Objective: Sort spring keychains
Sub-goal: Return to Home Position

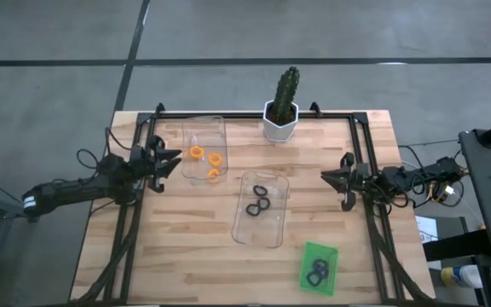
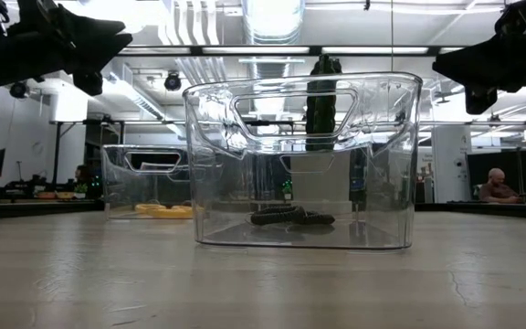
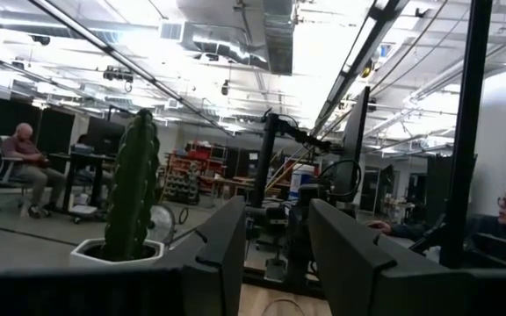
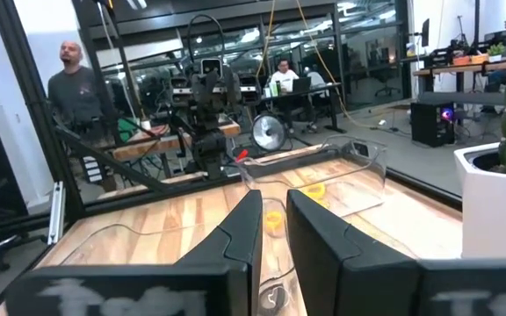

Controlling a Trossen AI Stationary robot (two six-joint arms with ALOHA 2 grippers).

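On the table [image 1: 186,256] we find spring keychains [image 1: 258,205] lying between left gripper [image 1: 174,160] and right gripper [image 1: 327,177], both part-open, empty.

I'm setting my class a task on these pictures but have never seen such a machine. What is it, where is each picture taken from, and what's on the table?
It is a robot with two dark arms at a wooden table. One picture looks straight down, one looks level across the tabletop, and two come from cameras on the arms' wrists. From above, the left gripper and right gripper hang at the table's sides, fingers open, holding nothing. One clear tray holds orange rings, a second tray holds black rings, and a green tray holds dark rings. A cactus in a white pot stands at the back edge.
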